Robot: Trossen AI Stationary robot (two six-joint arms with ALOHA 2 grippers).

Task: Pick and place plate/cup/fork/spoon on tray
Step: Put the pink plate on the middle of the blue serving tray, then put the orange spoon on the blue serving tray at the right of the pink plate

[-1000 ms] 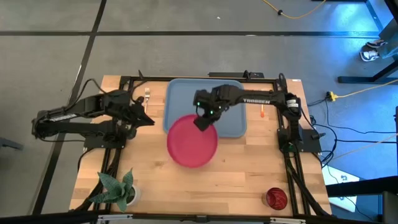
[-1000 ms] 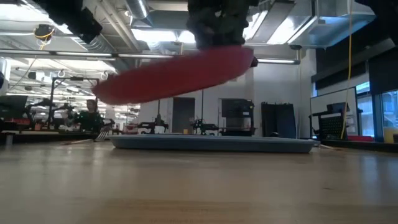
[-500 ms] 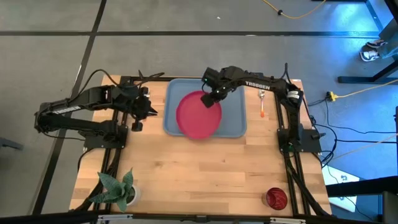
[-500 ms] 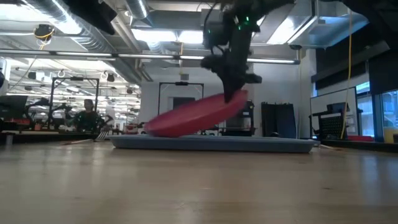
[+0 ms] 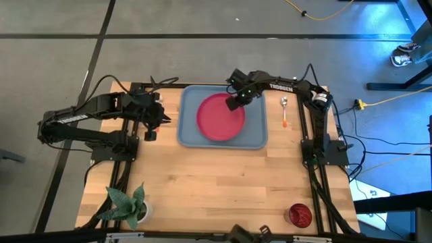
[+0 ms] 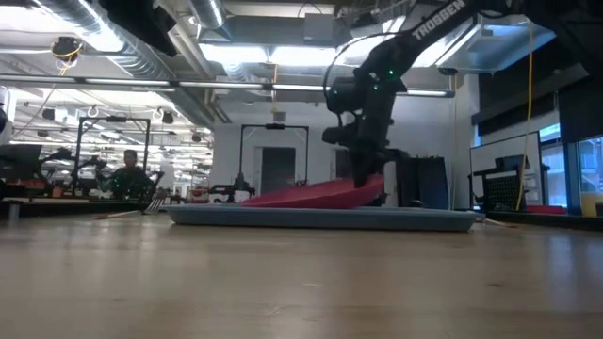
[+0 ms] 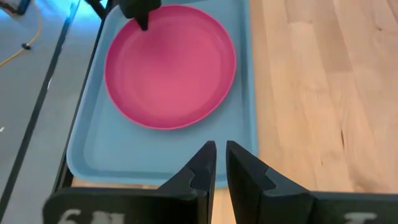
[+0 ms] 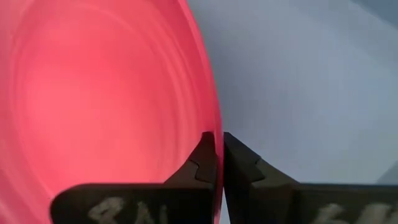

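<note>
The pinkish-red plate (image 5: 220, 118) lies in the light-blue tray (image 5: 191, 133), tilted, with its left part on the tray floor (image 6: 283, 199). My right gripper (image 5: 234, 103) is shut on the plate's far-right rim. My left gripper (image 5: 160, 120) hovers left of the tray, shut and empty; it also shows in the left wrist view (image 7: 221, 154). An orange-handled spoon (image 5: 285, 113) lies right of the tray. The dark-red cup (image 5: 300, 214) stands at the near right corner. My right gripper pinches the plate's rim (image 8: 214, 121) at its far-right side between the two fingers, one on the plate's upper face and one underneath. The fingers (image 6: 364, 177) point down from above. The held side is raised a little; the opposite side rests on the tray.
A white pot with a green plant (image 5: 128, 206) stands at the near left corner. Bare wooden table (image 5: 216, 182) stretches between the tray and the near edge. The tray's raised rim (image 6: 320, 217) surrounds the plate.
My right gripper has carried the plate from above the table just near of the tray toward the far edge and down into the tray. The plate, held high and tilted before, now lies nearly flat with one side on the tray. My left gripper has gone a little toward the far edge.
</note>
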